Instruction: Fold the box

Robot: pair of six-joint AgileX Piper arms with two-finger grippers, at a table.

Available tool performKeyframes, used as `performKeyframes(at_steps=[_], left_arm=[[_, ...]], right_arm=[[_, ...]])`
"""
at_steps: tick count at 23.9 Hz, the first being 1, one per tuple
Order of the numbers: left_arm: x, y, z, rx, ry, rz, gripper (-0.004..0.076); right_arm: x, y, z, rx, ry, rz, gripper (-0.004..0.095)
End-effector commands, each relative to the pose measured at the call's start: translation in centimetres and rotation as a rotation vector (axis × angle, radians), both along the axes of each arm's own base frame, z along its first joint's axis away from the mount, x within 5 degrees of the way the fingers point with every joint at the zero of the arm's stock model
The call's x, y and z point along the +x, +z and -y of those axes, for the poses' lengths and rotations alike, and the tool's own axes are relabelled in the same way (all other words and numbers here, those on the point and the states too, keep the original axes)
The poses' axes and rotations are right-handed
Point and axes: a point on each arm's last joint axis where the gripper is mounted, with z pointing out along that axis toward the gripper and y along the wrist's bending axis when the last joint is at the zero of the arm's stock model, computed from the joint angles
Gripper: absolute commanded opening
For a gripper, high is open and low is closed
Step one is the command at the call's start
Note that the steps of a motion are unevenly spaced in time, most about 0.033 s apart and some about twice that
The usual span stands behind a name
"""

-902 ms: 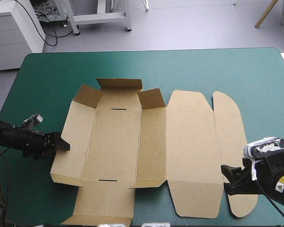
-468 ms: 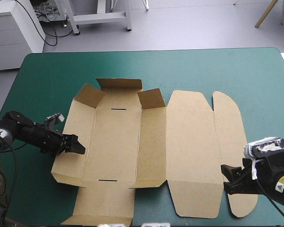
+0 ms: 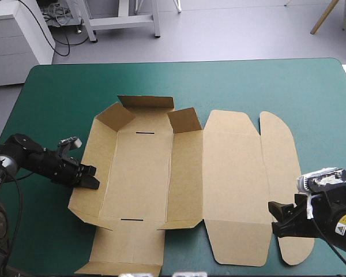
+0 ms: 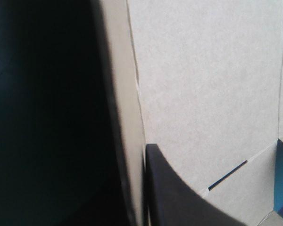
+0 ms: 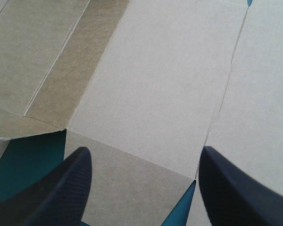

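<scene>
Brown cut-board box (image 3: 230, 179) sits mid-table on the teal-green-covered table (image 3: 52, 92), mostly flat, far flaps (image 3: 145, 103) already tipped up. The black fin-fingered left gripper (image 3: 90, 178) pinches the L side wall (image 3: 95, 144), with the board sandwiched btw its fingers, prob. to swing that wall upright; it's leaning off the cover. Right gripper (image 5: 144, 150) hovers spread wide over the lid panel (image 5: 170, 80) at the near R corner, gripping nothing, likely ready to pin it.

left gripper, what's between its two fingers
The left wall of the box. In the left wrist view its brown edge runs between the left gripper's black fingers; the high view shows it clamped there.
</scene>
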Motion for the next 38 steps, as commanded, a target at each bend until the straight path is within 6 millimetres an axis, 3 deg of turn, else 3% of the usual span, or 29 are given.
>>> performKeyframes(at_steps=[1,6,8,12,14,17,24,27,30,33,38], left_arm=[[0.0,2.7,2.1,-0.045,-0.16,0.056,-0.001],[1.1,4.7,5.0,0.097,-0.451,0.194,-0.001],[2.4,6.8,6.1,0.227,-0.547,0.319,-0.001],[4.0,9.8,6.9,0.319,-0.574,0.457,-0.001],[5.1,12.7,7.8,0.427,-0.617,0.607,-0.001],[6.4,14.6,9.1,0.502,-0.671,0.713,-0.001],[10.3,17.5,15.4,0.683,-0.869,1.039,-0.001],[10.4,19.0,18.9,0.819,-0.957,1.249,-0.001],[9.5,19.3,22.4,0.843,-1.013,1.392,-0.001],[8.5,19.3,23.8,0.848,-1.027,1.4,-0.001],[7.7,18.8,25.0,0.93,-0.889,1.354,-0.001]], right_arm=[[0.2,0.9,-0.1,0.031,-0.002,0.049,0.0603],[0.1,0.8,-0.1,0.028,0.0,0.038,0.0574],[0.0,0.8,-0.1,0.025,0.002,0.03,0.0537],[-0.1,0.7,-0.2,0.025,0.006,0.016,0.0519],[-0.1,0.7,-0.2,0.043,0.003,0.01,0.0497],[-0.1,0.7,-0.4,0.057,0.007,0.006,0.0485],[0.1,0.8,-0.1,0.028,-0.011,0.04,0.0485],[1.0,1.6,0.6,0.041,-0.115,0.147,0.0485],[1.3,1.5,1.5,-0.023,-0.197,0.152,0.0485],[1.3,1.3,2.5,-0.108,-0.28,0.15,0.0485],[1.2,1.1,2.6,-0.128,-0.271,0.126,0.0485]])
